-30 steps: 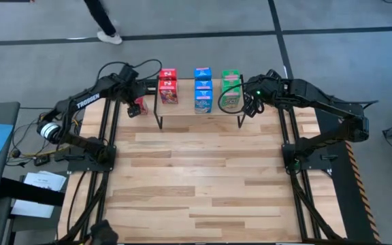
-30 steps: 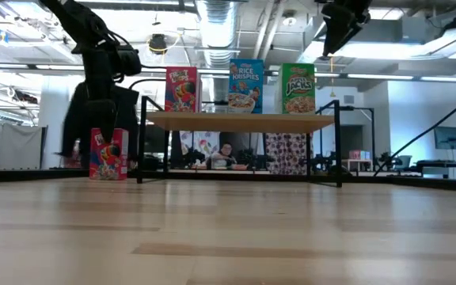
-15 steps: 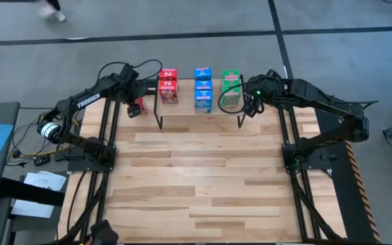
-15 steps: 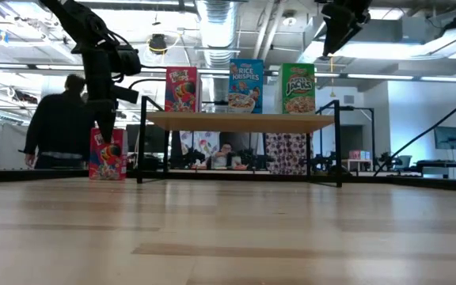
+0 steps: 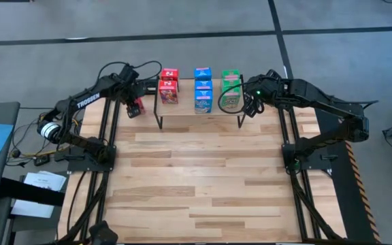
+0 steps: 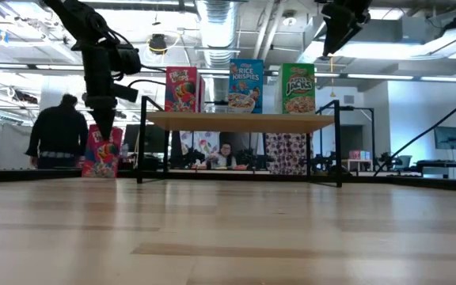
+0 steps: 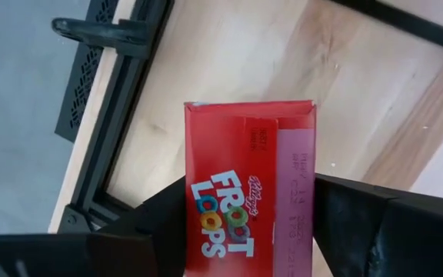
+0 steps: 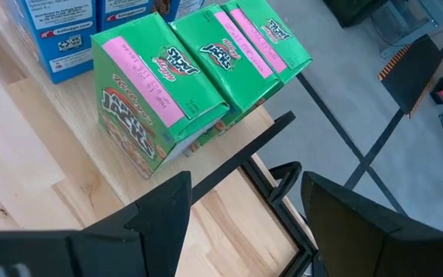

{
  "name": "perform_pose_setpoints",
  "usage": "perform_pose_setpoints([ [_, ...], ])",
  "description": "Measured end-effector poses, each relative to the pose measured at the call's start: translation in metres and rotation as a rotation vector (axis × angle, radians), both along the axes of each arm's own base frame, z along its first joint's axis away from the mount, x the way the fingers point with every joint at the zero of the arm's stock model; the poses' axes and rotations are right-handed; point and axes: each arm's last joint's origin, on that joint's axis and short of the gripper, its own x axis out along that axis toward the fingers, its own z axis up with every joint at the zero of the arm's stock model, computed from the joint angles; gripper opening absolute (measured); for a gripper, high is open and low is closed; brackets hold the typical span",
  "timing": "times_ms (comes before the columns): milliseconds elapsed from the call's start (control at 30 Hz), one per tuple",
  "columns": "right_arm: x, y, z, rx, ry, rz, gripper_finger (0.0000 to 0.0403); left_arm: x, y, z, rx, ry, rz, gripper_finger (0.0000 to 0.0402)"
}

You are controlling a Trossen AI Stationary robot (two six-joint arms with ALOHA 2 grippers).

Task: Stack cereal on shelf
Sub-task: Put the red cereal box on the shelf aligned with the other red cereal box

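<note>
The table's (image 5: 203, 177) near half carries nothing; toward its far left corner, the left gripper (image 6: 101, 127) pinches the last red box (image 6: 100, 152), which half a second ago stood flat and now tilts, seemingly lifted, so the final placing looks begun; on the shelf (image 6: 240, 120) at the far edge stand the red, blue and green cereal; beside its right end the right gripper (image 8: 241, 211) hovers, fingers spread.

A large open lab: exposed ceiling ducts (image 6: 220, 20), strip lights, grey concrete floor (image 5: 203, 13), people at distant desks.
</note>
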Motion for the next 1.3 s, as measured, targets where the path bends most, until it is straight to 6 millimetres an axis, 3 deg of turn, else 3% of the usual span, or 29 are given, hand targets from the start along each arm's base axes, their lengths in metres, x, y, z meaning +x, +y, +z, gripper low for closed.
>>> perform_pose_setpoints([
  [433,0.0,0.0,0.0,0.0,0.0,0.0,0.0269,0.003,0.004,0.038,0.022,-0.012,0.008,0.0208],
  [833,0.0,0.0,0.0,0.0,0.0,0.0,0.0269,0.0,-0.005,0.118,0.053,-0.045,0.027,0.0207],
  [1100,0.0,0.0,0.0,0.0,0.001,0.001,0.0269,-0.004,-0.025,0.177,0.099,-0.131,0.081,0.0207],
  [1300,0.0,0.0,0.0,0.0,0.001,0.001,0.0269,-0.003,-0.045,0.205,0.12,-0.18,0.069,0.0207],
])
